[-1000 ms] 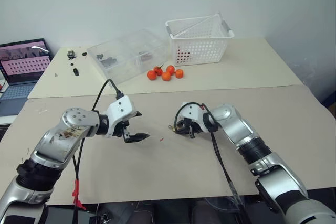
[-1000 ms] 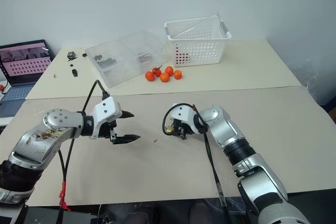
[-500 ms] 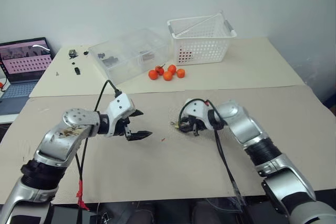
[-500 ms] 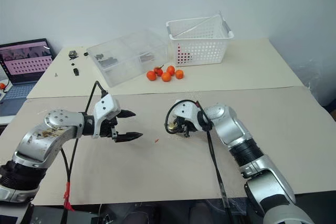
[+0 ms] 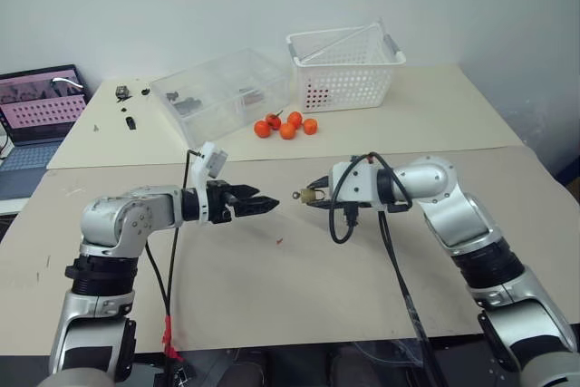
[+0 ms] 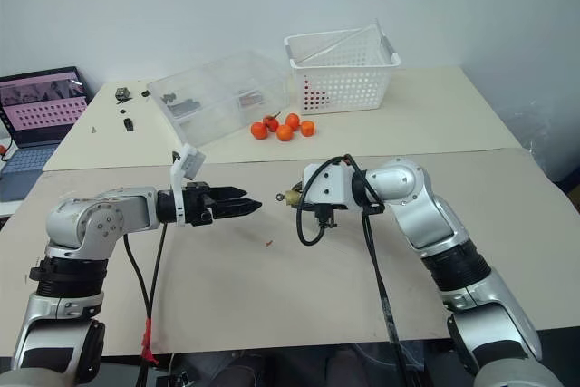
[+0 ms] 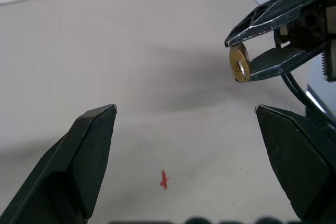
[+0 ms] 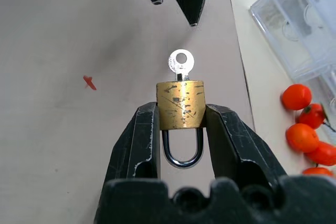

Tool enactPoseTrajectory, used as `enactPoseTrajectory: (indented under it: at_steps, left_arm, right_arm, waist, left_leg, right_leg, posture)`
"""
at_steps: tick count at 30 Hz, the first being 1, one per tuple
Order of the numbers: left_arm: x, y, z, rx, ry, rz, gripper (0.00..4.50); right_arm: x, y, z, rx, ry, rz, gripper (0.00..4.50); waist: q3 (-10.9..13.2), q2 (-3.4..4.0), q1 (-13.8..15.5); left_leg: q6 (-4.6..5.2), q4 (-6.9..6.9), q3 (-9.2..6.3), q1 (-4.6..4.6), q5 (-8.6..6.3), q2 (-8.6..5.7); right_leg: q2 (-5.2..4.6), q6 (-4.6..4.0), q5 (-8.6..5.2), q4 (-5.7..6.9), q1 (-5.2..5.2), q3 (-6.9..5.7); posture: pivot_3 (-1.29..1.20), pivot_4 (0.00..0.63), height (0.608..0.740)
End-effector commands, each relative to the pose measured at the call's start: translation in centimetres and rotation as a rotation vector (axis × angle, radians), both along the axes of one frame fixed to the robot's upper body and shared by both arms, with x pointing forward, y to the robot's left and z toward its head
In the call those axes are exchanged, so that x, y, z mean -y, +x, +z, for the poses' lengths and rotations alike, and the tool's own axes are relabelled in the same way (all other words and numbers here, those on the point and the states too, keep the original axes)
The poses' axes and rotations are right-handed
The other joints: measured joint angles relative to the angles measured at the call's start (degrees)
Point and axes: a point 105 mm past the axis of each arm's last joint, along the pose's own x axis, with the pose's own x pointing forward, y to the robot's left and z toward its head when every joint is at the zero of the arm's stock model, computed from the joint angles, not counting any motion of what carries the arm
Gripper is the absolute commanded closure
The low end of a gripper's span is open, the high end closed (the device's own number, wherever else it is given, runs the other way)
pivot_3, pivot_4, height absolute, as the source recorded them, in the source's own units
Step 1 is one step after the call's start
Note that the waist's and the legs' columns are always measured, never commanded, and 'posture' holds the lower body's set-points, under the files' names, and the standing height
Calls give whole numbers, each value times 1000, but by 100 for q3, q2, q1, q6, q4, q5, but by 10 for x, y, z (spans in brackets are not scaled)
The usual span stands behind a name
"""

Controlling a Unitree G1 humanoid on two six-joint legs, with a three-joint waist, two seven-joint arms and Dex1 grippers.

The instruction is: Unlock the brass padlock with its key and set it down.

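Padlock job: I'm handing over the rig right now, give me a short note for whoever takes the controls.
Right gripper: shut on the padlock, held up off the table, shackle back between the fingers.
Key: already in the keyhole, its head sticking out toward the left gripper.
Left gripper: open, empty, pointed at the key with a gap between them.
Done: padlock picked up and presented, key inserted.
Left: grip the key head with the left fingers, turn it, free the shackle, set the padlock down.
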Motion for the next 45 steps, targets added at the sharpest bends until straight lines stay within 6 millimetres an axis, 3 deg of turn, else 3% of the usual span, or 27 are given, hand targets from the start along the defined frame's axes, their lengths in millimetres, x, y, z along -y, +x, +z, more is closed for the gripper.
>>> enactPoseTrajectory:
  at_steps: [1,3,8,24,45]
  left_arm:
    - [3,7,11,-48,-84,42,258]
    - [5,9,6,-107,-118,63,680]
    - [10,4,4,-147,-133,60,2322]
    - [30,-2,19,-155,-178,22,2322]
    - [35,0,22,-148,-181,14,2322]
  right_arm:
    - [0,-2,17,116,19,23,3601]
    - [0,-2,16,125,17,26,3601]
    - [2,-2,15,128,19,20,3601]
    - [-4,5,15,119,44,2,3601]
    - [-10,3,23,133,58,13,3601]
  waist:
    - [0,-1,14]
    - [-1,-4,20]
    - [-1,-11,-6]
    - [-1,-14,12]
    - [0,-16,19]
  left_leg:
    - [0,0,0,0,0,0]
    - [-1,1,1,1,0,-1]
    - [-5,1,8,1,3,-1]
    - [-7,1,26,5,1,-1]
    - [-11,1,38,7,0,-2]
  right_leg:
    - [0,0,0,0,0,0]
    - [-1,0,0,0,2,1]
    - [0,-3,2,-2,0,10]
    - [0,-13,8,-4,0,32]
    - [0,-18,11,-7,-1,44]
  posture:
    - [0,150,740]
    - [0,150,740]
    - [0,150,740]
    - [0,150,740]
    - [0,150,740]
